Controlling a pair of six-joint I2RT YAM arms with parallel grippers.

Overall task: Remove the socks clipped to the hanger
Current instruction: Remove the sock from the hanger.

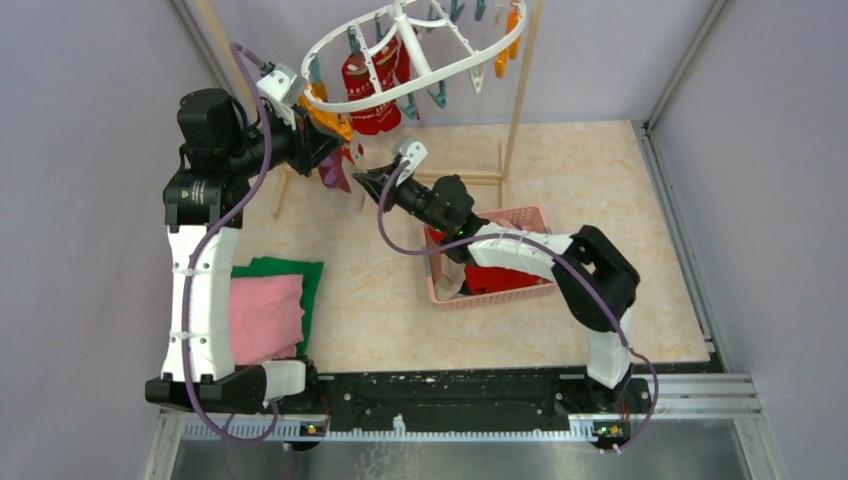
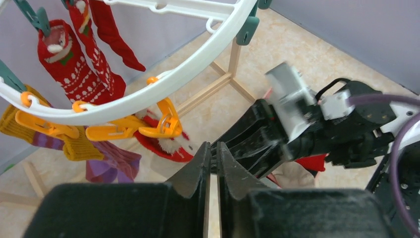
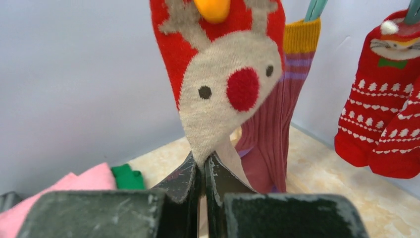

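The white hanger (image 1: 345, 100) hangs at the back, tilted, with orange and teal clips. A red reindeer-face sock (image 3: 223, 84) dangles from an orange clip (image 3: 212, 7). My right gripper (image 3: 203, 161) is shut on its beige toe. Beside it hangs a maroon sock with a yellow band (image 3: 270, 134), and red white-patterned socks (image 3: 381, 119) hang further right. My left gripper (image 2: 214, 148) is shut with nothing between its fingers, just below and right of the orange clips (image 2: 161, 124) on the hanger ring (image 2: 188, 74). In the top view both grippers, left (image 1: 335, 150) and right (image 1: 360, 178), meet under the ring's left end.
A pink mesh basket (image 1: 500, 215) with red socks in it stands under the right arm. Folded pink cloth (image 1: 265, 315) and green cloth (image 1: 300, 272) lie at the left. Wooden poles (image 1: 520, 90) hold the hanger. Grey walls close in on three sides.
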